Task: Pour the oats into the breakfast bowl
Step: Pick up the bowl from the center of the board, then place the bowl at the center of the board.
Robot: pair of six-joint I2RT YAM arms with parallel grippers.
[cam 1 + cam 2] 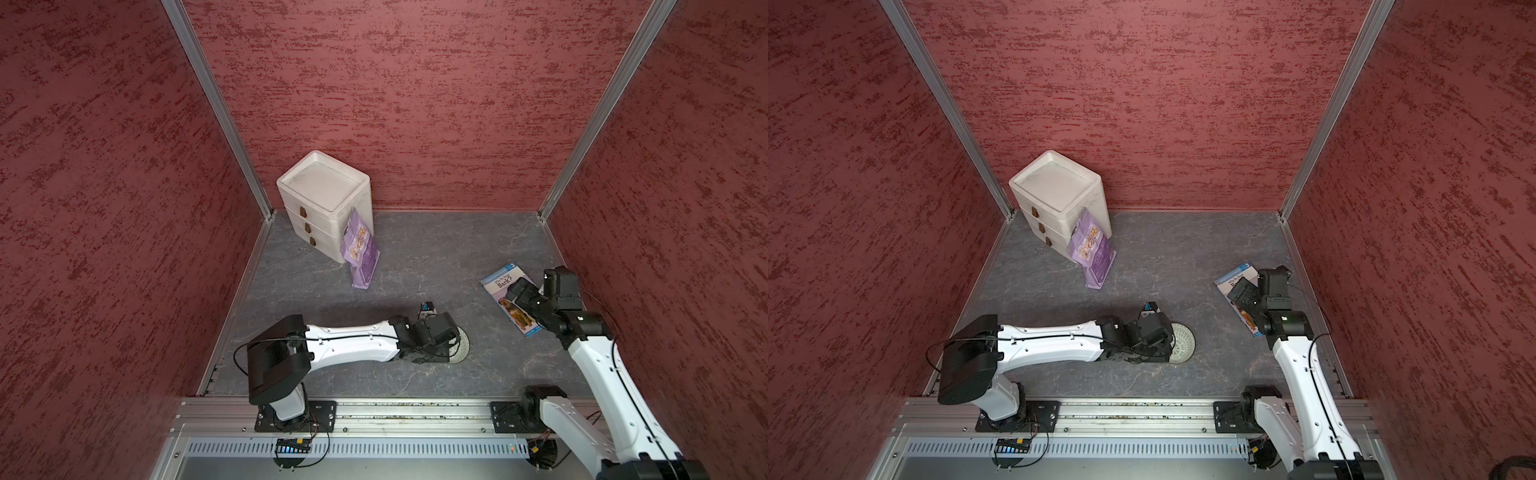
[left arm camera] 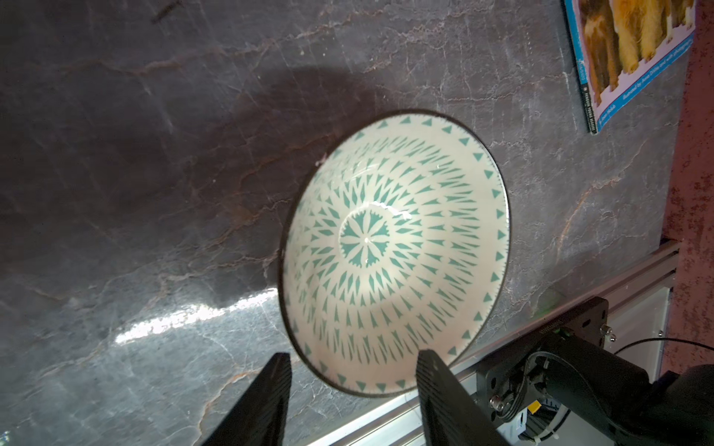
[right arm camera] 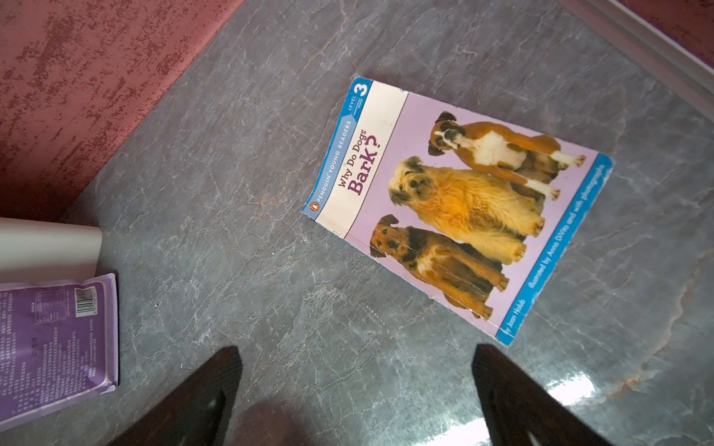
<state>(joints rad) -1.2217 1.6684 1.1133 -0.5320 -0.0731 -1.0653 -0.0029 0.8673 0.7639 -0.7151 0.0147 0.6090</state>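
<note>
Purple pouch of oats [image 1: 360, 249] leaning on the white drawer box [image 1: 324, 187] near the worktop's [image 1: 436, 257] far left corner; empty patterned bowl [image 2: 394, 247] toward the front edge, the left gripper [image 2: 354, 357] with jaws half apart astride its rim, probably best closed slowly and squarely lest it skid; right gripper [image 3: 355, 349] with jaws wide above a book [image 3: 456, 200].

**A:** What's the tabletop [image 1: 436, 257] like?

**B:** Dark grey with pale stone veins, glossy in patches. Red walls close it in at the back and on both sides.

**A:** And what's on it?

**B:** A tall white drawer box [image 1: 322, 195] stands at the far left corner. The lilac oats pouch [image 1: 360, 253] leans against it. The breakfast bowl [image 2: 394, 247] sits upright nearer the front. It's white with green triangles. On the right, a dog book [image 3: 456, 204] lies flat, cover up, well apart from the bowl.
</note>
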